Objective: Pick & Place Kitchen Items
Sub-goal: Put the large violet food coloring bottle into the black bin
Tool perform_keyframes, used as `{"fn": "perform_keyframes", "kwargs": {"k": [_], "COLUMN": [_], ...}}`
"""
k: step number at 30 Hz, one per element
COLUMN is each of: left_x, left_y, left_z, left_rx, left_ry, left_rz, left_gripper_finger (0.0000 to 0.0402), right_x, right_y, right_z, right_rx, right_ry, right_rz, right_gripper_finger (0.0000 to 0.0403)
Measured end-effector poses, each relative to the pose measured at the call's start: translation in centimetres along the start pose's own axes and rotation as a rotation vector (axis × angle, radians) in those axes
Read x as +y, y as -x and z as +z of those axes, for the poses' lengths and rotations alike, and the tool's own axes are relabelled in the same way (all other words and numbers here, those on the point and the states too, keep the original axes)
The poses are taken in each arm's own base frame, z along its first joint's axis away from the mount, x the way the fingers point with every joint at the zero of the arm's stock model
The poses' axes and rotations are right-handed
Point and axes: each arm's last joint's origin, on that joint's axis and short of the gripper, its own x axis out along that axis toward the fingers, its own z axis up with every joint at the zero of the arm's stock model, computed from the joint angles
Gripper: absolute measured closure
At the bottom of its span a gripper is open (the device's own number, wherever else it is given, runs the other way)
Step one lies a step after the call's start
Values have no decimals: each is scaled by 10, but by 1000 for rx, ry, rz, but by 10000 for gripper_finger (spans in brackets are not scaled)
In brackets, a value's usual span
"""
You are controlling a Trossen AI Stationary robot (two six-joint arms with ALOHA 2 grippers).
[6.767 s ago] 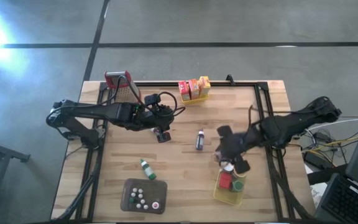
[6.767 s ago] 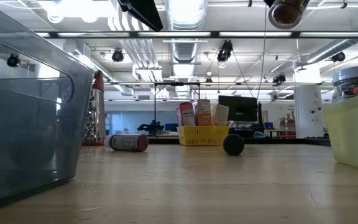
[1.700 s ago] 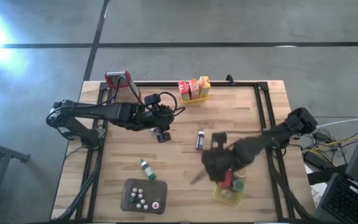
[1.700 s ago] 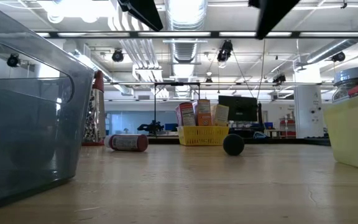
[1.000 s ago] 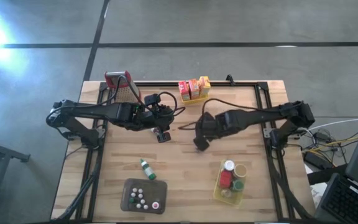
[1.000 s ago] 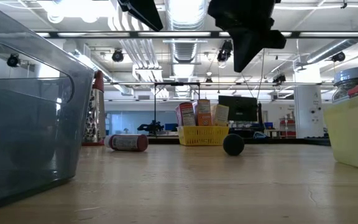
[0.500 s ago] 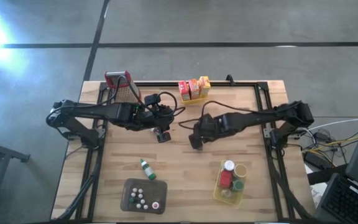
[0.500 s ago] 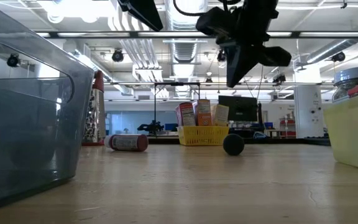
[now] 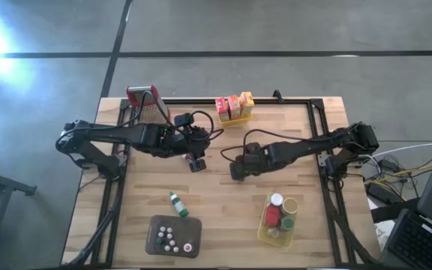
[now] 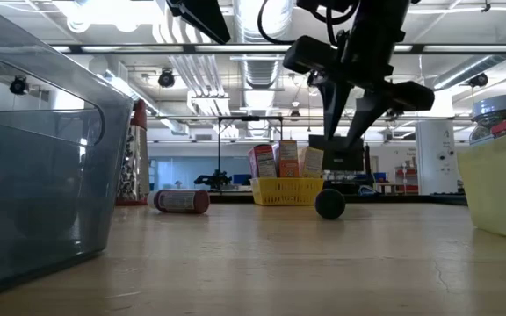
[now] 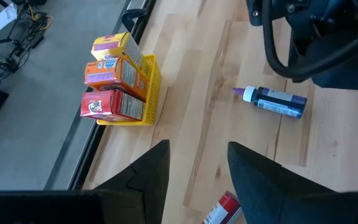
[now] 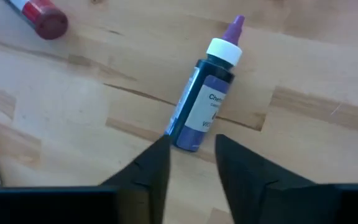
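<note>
1. Wooden table point(image 9: 223, 142), one, filling the centre of the high view.
2. Two dark arms.
   - The left gripper point(image 9: 196, 163) sits left of centre. Its fingers stand apart with nothing between them.
   - The right gripper point(image 9: 235, 172) is at the centre. Its fingers point(image 12: 151, 165) are parted and hold nothing.
   - In the low view the right gripper hangs clear above the table top.
3. One grey tray point(image 9: 156, 225), lower left of the high view. It holds several capped tiny bottles, too small to count surely.
4. Two yellow baskets.
   - One is at upper centre point(image 9: 235, 120).
   - The other is at lower right point(image 9: 264, 235), with four tops showing: white, tan, red and green.
5. One metal grater point(image 9: 145, 103) with a red handle, upper left.
6. Three boxes point(image 11: 114, 78) stand in the upper-centre basket: yellow, orange and red.
7. Three loose bottles lie on the wood.
   - The dark blue bottle point(image 12: 202, 111) with a purple tip lies just ahead of the right fingertips.
   - The green bottle point(image 9: 175, 202) lies above the tray.
   - The red bottle point(image 12: 39, 12) lies near the left gripper.
</note>
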Motion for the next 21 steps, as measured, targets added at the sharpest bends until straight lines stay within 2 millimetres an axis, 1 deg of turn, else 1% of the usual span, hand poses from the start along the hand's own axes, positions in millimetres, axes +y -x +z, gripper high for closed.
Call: {"fn": "perform_keyframes", "kwargs": {"k": [5,9,12,16,21], "left_x": [0,0,0,0,0], "left_y": [0,0,0,0,0], "left_z": [0,0,0,0,0], "left_rx": [0,0,0,0,0], "left_ry": [0,0,0,0,0], "left_rz": [0,0,0,0,0], "left_gripper_finger": [234,234,234,234,234], "right_x": [1,5,8,7,9], "right_y": [-1,-11,-23,-37,-46], "right_z": [0,-3,-6,-9,-10], "right_rx": [5,34,68,83,84], "right_ry": [-61,-84,-87,-105,-134], "right_rz": [12,19,-1,-57,-60], "right_gripper_finger": [208,167,149,131,110]}}
